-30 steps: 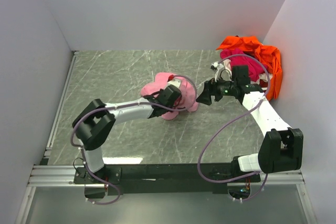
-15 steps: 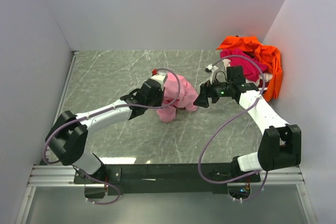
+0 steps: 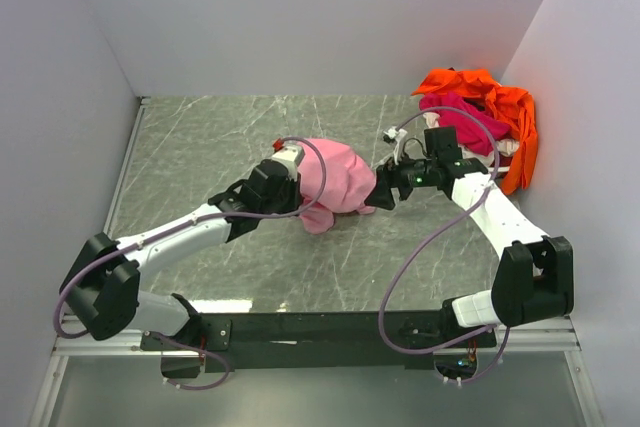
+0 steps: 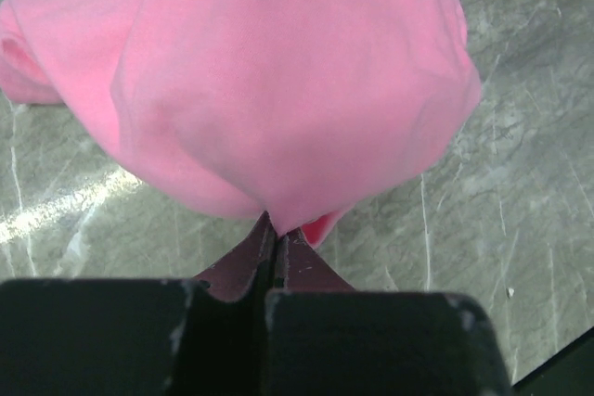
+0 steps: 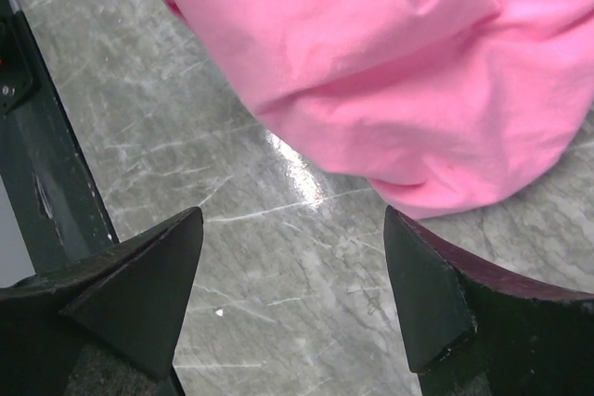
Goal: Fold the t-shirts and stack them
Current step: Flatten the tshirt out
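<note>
A light pink t-shirt (image 3: 335,182) hangs bunched over the middle of the table, its cloth filling the left wrist view (image 4: 288,81) and the top of the right wrist view (image 5: 390,62). My left gripper (image 3: 297,197) is shut on a fold of the pink t-shirt's lower edge (image 4: 277,224). My right gripper (image 3: 378,193) stands open right beside the shirt's right side, with bare table between its fingers (image 5: 158,275). A magenta t-shirt (image 3: 470,122) and an orange t-shirt (image 3: 505,112) lie heaped at the back right corner.
The grey marbled table (image 3: 200,157) is walled at the back and on both sides. The heap of shirts leans on the right wall. A black rail (image 5: 37,164) runs along the left of the right wrist view.
My left arm has moved slightly left and up, still holding the pink t-shirt. My right gripper has moved in towards the shirt's right side.
</note>
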You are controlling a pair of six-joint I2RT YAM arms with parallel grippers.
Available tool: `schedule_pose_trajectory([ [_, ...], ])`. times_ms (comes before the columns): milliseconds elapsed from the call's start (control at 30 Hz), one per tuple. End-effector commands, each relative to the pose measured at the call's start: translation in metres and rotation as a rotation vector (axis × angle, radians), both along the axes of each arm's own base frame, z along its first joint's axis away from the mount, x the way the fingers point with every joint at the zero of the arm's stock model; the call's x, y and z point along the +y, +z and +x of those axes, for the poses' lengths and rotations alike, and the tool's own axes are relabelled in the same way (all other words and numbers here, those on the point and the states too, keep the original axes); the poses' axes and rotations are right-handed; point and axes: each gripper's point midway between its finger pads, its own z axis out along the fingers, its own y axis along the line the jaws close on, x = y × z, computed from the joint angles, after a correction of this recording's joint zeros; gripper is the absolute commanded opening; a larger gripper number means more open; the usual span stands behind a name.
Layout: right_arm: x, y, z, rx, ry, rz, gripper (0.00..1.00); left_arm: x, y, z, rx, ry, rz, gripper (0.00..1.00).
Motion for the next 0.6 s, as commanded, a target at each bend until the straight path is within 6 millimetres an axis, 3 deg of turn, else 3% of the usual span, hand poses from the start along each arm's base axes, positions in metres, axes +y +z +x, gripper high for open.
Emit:
schedule_pose_trajectory([
  [0, 0.011, 0.008, -0.004, -0.055, 0.069, 0.007, 0.84, -0.003, 0.019, -0.001, -0.032, -0.005, -0.080, 0.00],
  [367, 0.031, -0.016, -0.004, -0.038, 0.089, -0.100, 0.81, 0.006, 0.032, -0.009, -0.048, -0.004, -0.118, 0.00],
  [567, 0.031, -0.038, 0.019, 0.001, -0.002, -0.199, 0.76, 0.009, 0.034, -0.011, -0.051, -0.003, -0.128, 0.00],
])
